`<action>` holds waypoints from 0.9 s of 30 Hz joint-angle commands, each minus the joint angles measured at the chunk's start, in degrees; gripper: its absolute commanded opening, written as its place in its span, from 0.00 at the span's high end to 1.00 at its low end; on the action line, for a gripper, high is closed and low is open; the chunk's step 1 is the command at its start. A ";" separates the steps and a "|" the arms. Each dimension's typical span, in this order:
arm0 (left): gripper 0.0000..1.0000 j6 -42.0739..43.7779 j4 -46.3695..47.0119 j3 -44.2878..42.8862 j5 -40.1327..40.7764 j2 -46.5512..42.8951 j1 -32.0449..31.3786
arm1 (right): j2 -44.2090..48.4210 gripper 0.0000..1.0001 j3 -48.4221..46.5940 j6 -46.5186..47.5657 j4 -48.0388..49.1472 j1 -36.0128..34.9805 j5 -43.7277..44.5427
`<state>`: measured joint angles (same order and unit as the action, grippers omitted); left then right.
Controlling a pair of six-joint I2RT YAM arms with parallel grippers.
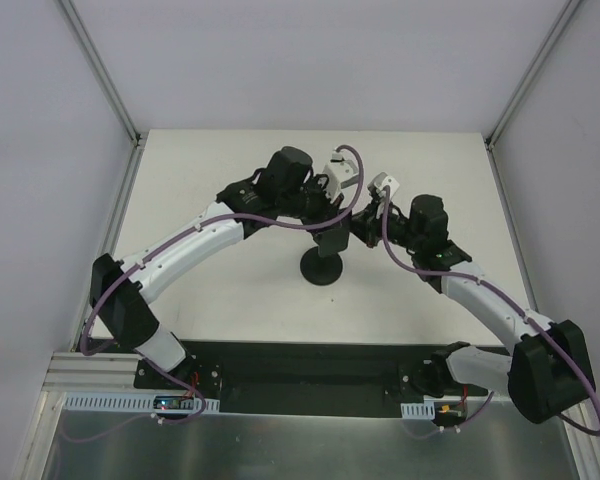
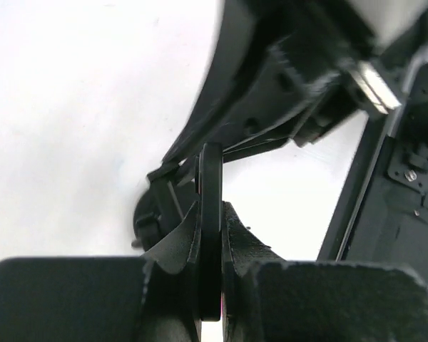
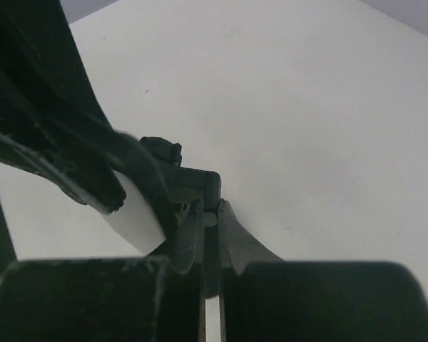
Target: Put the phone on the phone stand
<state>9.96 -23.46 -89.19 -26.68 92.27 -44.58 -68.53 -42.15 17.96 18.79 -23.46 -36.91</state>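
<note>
Over the middle of the bench (image 1: 230, 180), the phone (image 2: 210, 171) stands edge-on just above the phone stand (image 1: 322, 268), clamped in the jaws of the left gripper (image 2: 211, 217). Close beside it, the jaws of the right gripper (image 3: 211, 214) pinch a thin dark edge; I cannot tell whether that edge is phone or bracket.

Both arms rise from their bases in front of the phone stand (image 1: 322, 268) and arch inward to meet above it. The left arm bows out to the stand's left, its wrist just beyond the stand. The left gripper (image 1: 327, 213) reaches over the stand's top, pads pinched on the phone (image 2: 210, 185). The right arm folds out to the stand's right. The right gripper (image 1: 365, 228), just right of the top, also clamps that thin edge.
</note>
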 commanded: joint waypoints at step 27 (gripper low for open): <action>1.00 -19.10 19.60 13.86 59.03 -7.54 -5.87 | 29.67 0.48 6.63 -20.16 -10.70 -51.86 81.65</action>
<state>-11.86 -7.05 -75.44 21.45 85.32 -51.64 -47.59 -36.88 -1.34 8.05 -75.66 47.00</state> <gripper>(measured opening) 0.053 0.477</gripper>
